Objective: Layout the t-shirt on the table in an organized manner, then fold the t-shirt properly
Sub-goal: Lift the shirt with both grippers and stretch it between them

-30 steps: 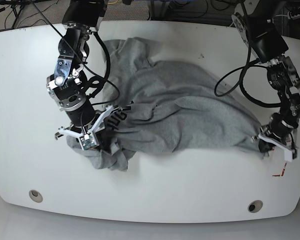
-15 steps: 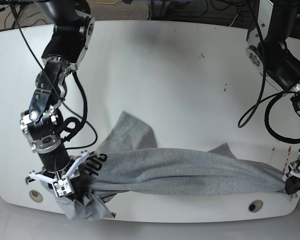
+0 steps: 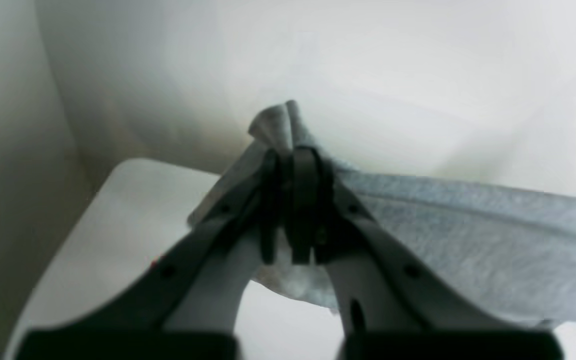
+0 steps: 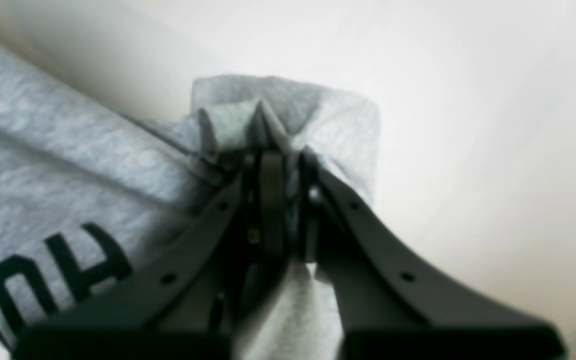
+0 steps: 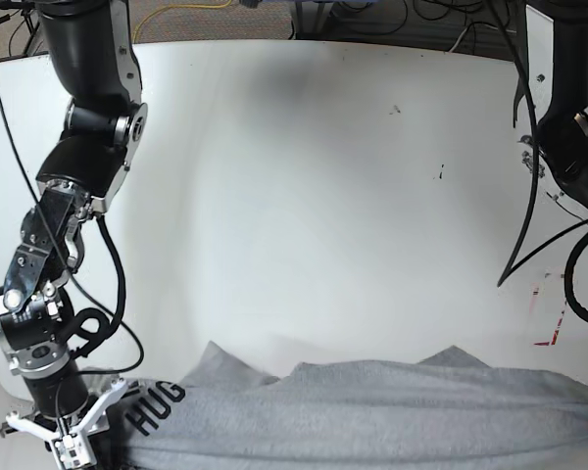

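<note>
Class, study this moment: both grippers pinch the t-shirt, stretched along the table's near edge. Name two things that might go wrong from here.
1. The left gripper pinches only a small tuft of the t-shirt; tension may pull it free.
2. The shirt sits at the near edge of the table, bunched under the right gripper, so it may slide off or land creased.

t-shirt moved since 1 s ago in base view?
Yes. The t-shirt has been dragged off the middle of the table toward its near edge, now stretched along the bottom of the base view with lettering at lower left.
</note>
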Available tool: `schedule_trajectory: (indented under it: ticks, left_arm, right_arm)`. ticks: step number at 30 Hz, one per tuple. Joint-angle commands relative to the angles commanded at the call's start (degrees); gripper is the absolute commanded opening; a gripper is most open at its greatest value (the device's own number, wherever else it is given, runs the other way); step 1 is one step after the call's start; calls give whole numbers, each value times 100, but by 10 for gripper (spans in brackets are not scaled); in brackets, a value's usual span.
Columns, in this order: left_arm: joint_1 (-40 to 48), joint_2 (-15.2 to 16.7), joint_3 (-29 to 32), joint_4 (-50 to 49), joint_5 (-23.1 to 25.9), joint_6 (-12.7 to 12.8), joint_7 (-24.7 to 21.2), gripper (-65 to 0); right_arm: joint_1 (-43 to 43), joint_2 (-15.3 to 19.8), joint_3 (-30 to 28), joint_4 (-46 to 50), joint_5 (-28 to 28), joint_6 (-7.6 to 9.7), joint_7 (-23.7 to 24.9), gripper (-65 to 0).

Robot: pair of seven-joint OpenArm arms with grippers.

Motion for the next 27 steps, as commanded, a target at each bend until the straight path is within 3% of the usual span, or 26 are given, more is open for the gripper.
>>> schedule_trajectory:
  ticks: [5, 11, 20, 27]
  left_arm:
    - [-360, -70, 229, 0, 9, 0, 0, -650]
    - [-299, -62, 352, 0, 9, 0, 0, -650]
    - [985, 9, 343, 202, -273, 0, -18, -650]
    - [2338, 211, 62, 519, -396, 0, -26, -650]
  right_arm:
    - [431, 123, -246, -114, -35, 0, 0, -648]
    - [360, 176, -299, -79, -35, 0, 0, -648]
    - [-1143, 141, 9, 484, -9, 0, 0, -648]
    - [-2655, -387, 642, 1011, 0, 0, 26, -648]
